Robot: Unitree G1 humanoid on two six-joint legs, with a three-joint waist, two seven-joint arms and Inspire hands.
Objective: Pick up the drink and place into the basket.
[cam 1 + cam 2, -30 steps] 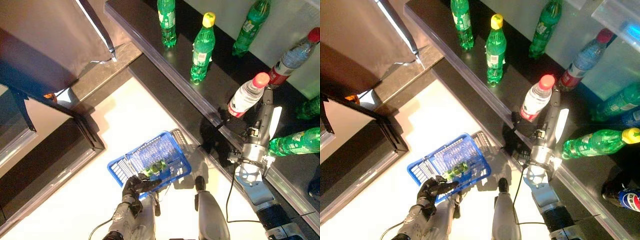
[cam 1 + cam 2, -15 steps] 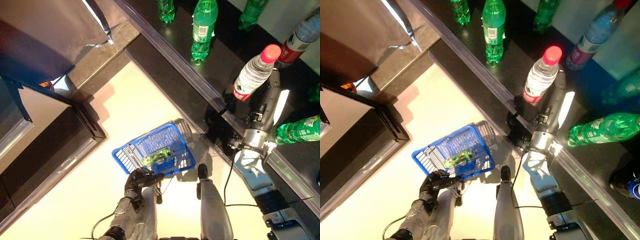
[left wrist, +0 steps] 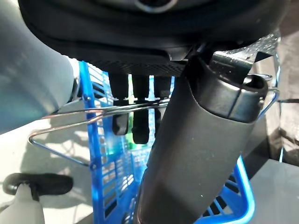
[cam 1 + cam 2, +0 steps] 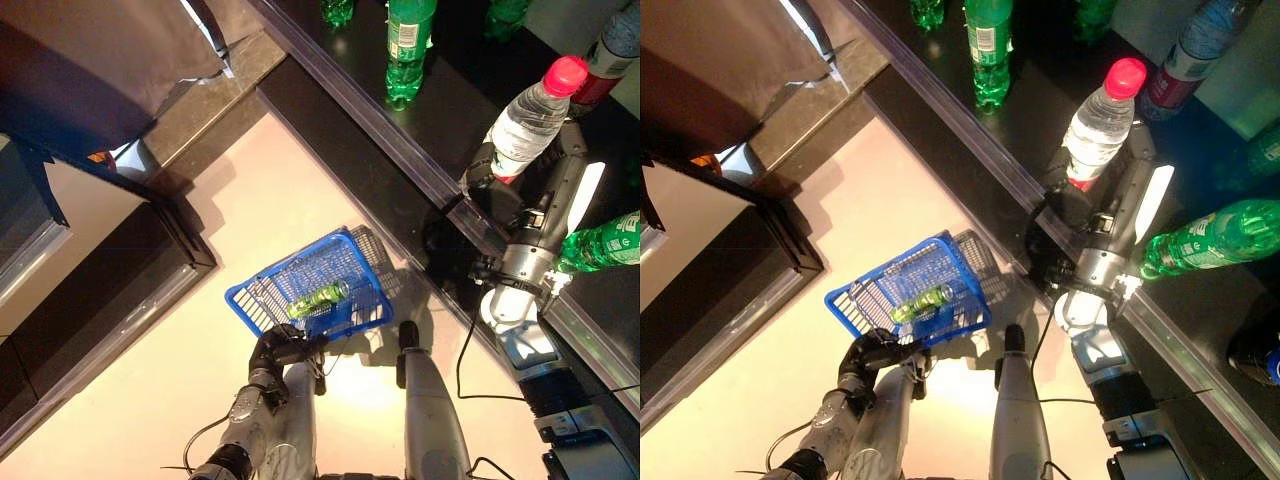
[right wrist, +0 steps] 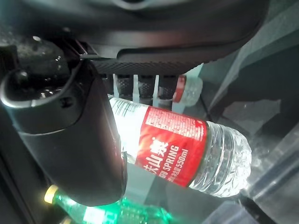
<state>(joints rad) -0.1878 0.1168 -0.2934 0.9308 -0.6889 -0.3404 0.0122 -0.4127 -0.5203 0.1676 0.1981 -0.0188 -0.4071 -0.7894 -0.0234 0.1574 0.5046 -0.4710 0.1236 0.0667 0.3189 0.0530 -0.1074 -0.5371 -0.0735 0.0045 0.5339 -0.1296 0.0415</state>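
A clear water bottle (image 4: 525, 115) with a red cap and a red label stands tilted over the black shelf (image 4: 380, 150). My right hand (image 4: 485, 182) is closing on its lower part; in the right wrist view the thumb (image 5: 70, 126) and fingers wrap the bottle (image 5: 187, 149). A blue wire basket (image 4: 250, 295) hangs above the pale floor, lower and to the left of the bottle. My left hand (image 4: 275, 350) is shut on its wire handle (image 3: 70, 119). A small green bottle (image 4: 318, 297) lies inside the basket.
Upright green bottles (image 4: 405, 50) stand further back on the shelf. A green bottle (image 4: 600, 245) stands right of my right arm. Another red-labelled bottle (image 4: 615, 40) stands at the far right. A dark counter (image 4: 100, 300) borders the floor on the left.
The whole view has shifted, so the camera moved. My right hand is now closing on the water bottle over the shelf, and the basket still hangs from my left hand.
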